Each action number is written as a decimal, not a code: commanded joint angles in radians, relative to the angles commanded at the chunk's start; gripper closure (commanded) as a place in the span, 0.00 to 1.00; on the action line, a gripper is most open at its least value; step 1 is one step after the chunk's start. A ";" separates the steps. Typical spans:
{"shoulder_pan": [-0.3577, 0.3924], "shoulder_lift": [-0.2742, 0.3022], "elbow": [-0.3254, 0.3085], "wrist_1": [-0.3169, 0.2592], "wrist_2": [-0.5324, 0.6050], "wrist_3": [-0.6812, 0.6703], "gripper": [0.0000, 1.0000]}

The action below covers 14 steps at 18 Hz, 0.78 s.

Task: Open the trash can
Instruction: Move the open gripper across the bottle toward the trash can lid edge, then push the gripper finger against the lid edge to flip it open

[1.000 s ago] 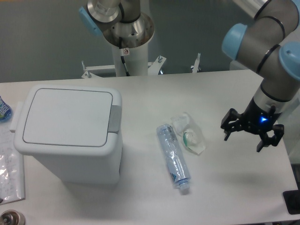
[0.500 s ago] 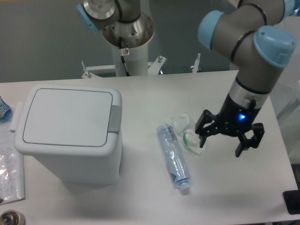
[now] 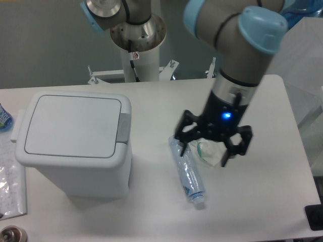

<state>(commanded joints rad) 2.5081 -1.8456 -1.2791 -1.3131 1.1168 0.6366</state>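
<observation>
At the near left edge of the white bench [image 3: 151, 217], a small round metal object [image 3: 10, 235] is cut off by the frame, and a clear plastic sheet [image 3: 11, 181] is laid flat just behind it. Near the middle front, an empty clear plastic bottle [image 3: 186, 171] is seen lying on its side, its cap end pointed toward the near edge. At the near right corner a dark object [image 3: 314, 218] is only partly shown.

The trash can [image 3: 75, 146] is set on the left part of the bench, well apart from the bottle. Its flat lid [image 3: 73, 125] is shut, and the grey button strip [image 3: 122, 128] is found on the rim at its right side, facing the bottle.

Just right of the bottle's far end, a crumpled clear wrapper [image 3: 208, 151] with a green patch is partly covered by the gripper [image 3: 212, 143]. The gripper is hung above the wrapper and the bottle's far end with its black fingers spread wide; nothing is held between them. A blue light is lit on its body. The bottle and wrapper are placed between the gripper and the near edge, while the stretch of bench between gripper and trash can is bare.

Farther back, a blue-labelled item [image 3: 4, 119] is clipped by the left edge, and the arm's metal base column [image 3: 137, 45] is mounted behind the bench.
</observation>
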 joint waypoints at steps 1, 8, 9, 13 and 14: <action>-0.002 0.026 -0.032 0.000 -0.015 -0.003 0.00; -0.029 0.077 -0.135 0.009 -0.017 -0.003 0.00; -0.038 0.065 -0.137 0.024 -0.015 -0.005 0.00; -0.055 0.057 -0.158 0.043 -0.009 -0.017 0.00; -0.055 0.057 -0.163 0.043 -0.009 -0.015 0.00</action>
<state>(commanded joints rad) 2.4528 -1.7886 -1.4419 -1.2701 1.1075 0.6212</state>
